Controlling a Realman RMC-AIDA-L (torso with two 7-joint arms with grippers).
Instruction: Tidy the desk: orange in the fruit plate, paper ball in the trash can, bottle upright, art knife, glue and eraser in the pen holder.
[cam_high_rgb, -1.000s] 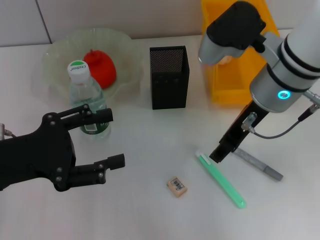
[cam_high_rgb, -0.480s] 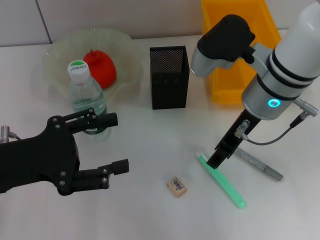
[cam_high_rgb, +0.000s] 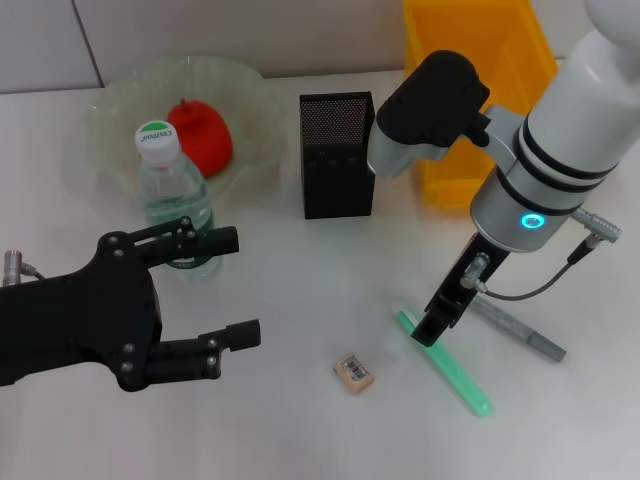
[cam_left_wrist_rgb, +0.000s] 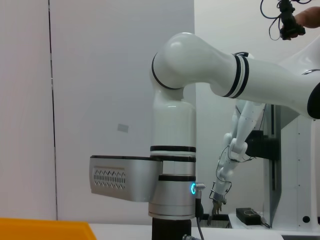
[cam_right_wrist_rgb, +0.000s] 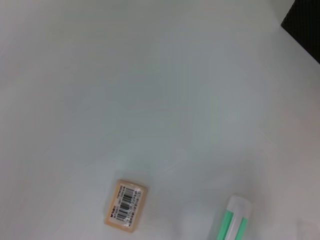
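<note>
Your right gripper (cam_high_rgb: 437, 328) hangs low over the near-left end of the green art knife (cam_high_rgb: 443, 362), which lies flat on the table (cam_high_rgb: 300, 290) just beside the grey glue stick (cam_high_rgb: 518, 329); whether its jaws are parted or closed cannot be told from here. Your left gripper (cam_high_rgb: 232, 288) hovers at the near left with its jaws spread and nothing between them, close in front of the bottle (cam_high_rgb: 174, 196), which already stands upright. The orange (cam_high_rgb: 199, 134) sits in the fruit plate (cam_high_rgb: 120, 105), and no paper ball shows on the table, so those parts look finished. The step in hand appears to be picking up the art knife for the black mesh pen holder (cam_high_rgb: 339, 155). Next, you would settle the right jaws squarely across the knife's thin body near its end, close firmly, then lift and tip it upright before carrying it over the holder's open mouth. Mind the glue stick lying close by, since a wide approach could nudge it. The eraser (cam_high_rgb: 354, 372) lies apart, nearer you, with bare table round it, and waits its turn along with the glue stick.
</note>
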